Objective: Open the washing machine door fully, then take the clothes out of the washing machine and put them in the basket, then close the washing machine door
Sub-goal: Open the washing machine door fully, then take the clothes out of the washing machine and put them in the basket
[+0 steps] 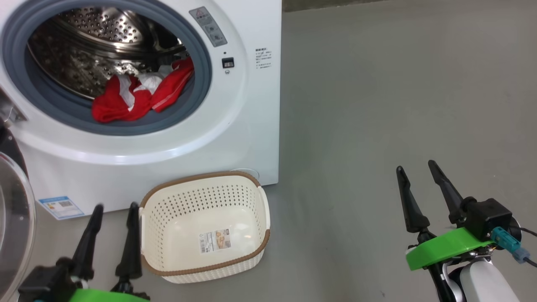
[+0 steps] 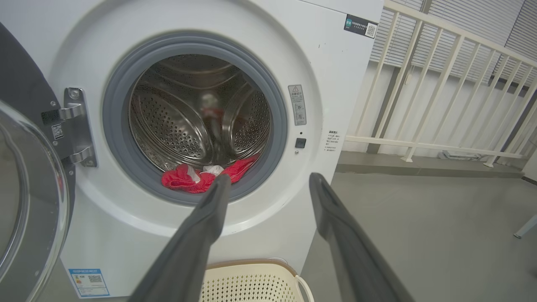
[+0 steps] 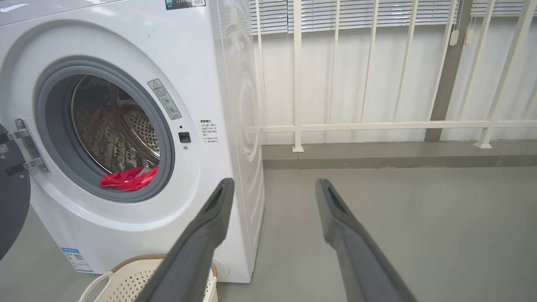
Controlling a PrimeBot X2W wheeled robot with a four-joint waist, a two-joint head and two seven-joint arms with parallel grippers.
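While the washing machine door (image 1: 12, 218) stands swung aside at the head view's left edge, the clothes (image 1: 138, 94) lie at the drum's lip above the basket (image 1: 197, 178), with the left gripper (image 1: 116, 207) and right gripper (image 1: 416, 166) spread wide, empty. Left wrist view: a shallow pinch on the red heap may slip. Right wrist view: the basket sits just beside the washing machine (image 3: 126, 235), easily knocked.

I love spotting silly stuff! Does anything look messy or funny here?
Only a little: the bright red-and-white fabric clothes slump over the grey rubber ring of the white boxy washing machine, not fully inside. The cream perforated plastic basket stands upright, empty.
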